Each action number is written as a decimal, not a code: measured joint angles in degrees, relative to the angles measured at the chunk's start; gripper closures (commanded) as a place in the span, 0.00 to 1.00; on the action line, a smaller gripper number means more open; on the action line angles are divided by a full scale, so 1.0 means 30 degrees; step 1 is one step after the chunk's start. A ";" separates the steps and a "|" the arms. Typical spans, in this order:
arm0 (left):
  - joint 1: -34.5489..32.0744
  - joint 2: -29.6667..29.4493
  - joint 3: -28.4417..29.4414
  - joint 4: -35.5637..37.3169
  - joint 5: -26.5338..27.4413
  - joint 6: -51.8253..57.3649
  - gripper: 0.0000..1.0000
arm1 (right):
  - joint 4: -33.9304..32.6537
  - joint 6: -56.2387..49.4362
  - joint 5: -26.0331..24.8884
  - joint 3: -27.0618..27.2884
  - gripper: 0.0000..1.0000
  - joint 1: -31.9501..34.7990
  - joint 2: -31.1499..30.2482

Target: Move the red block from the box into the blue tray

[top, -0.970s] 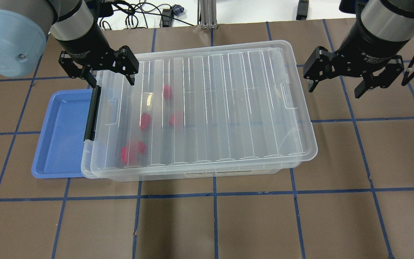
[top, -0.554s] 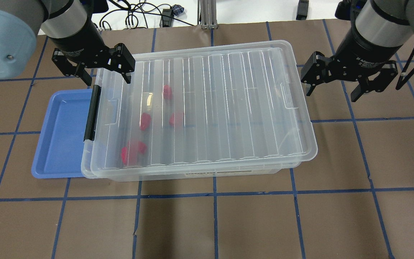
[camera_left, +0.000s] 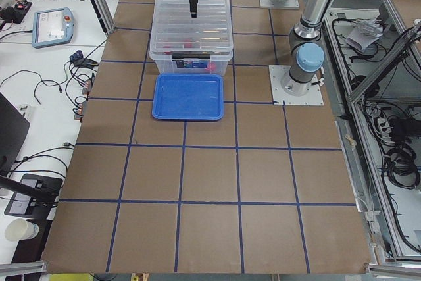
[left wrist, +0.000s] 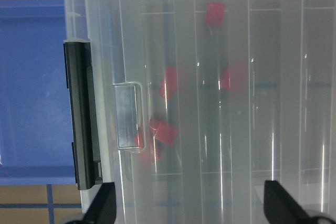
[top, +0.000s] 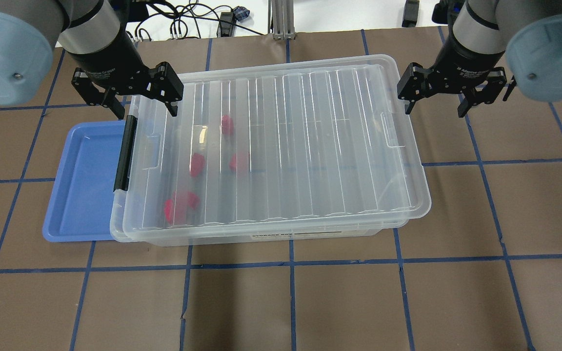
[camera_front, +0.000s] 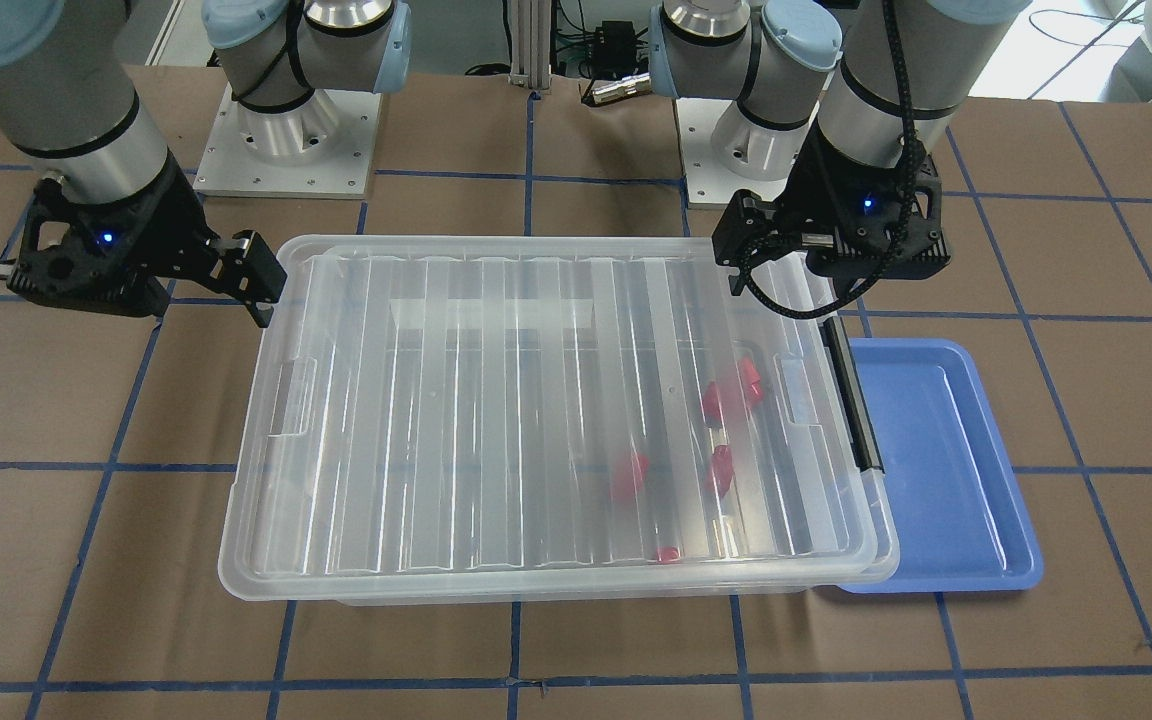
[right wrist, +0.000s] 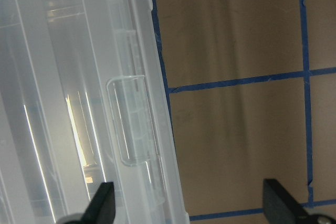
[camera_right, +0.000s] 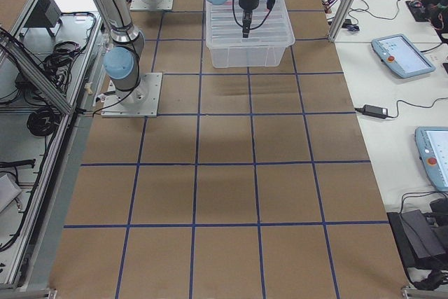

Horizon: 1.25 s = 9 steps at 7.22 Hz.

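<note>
The box [top: 281, 146] is a clear bin with its ribbed lid on; it also shows in the front view [camera_front: 536, 420]. Several red blocks [top: 196, 164] lie inside near its left end, blurred through the lid [left wrist: 168, 81]. A black clip handle [top: 125, 152] sits on that end. The blue tray [top: 83, 183] lies against that end, partly under the rim. My left gripper [top: 147, 111] is open above the box's left end. My right gripper [top: 434, 108] is open above the box's far right edge, by the lid tab [right wrist: 131, 121].
Brown paper with blue tape grid lines covers the table [top: 310, 302]. Cables [top: 188, 19] lie beyond the far edge. The arm bases [camera_front: 286, 130] stand behind the box in the front view. A desk with tablets [camera_right: 402, 54] runs along the table's far edge.
My right gripper has moved left and farther back, toward the box's far right corner. My left gripper has barely moved. The box and blocks have not moved.
</note>
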 measured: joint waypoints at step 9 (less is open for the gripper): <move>0.0078 0.0033 -0.0005 -0.0389 0.0036 0.0541 0.00 | -0.1309 -0.0339 0.0229 0.0211 0.00 -0.0587 0.2901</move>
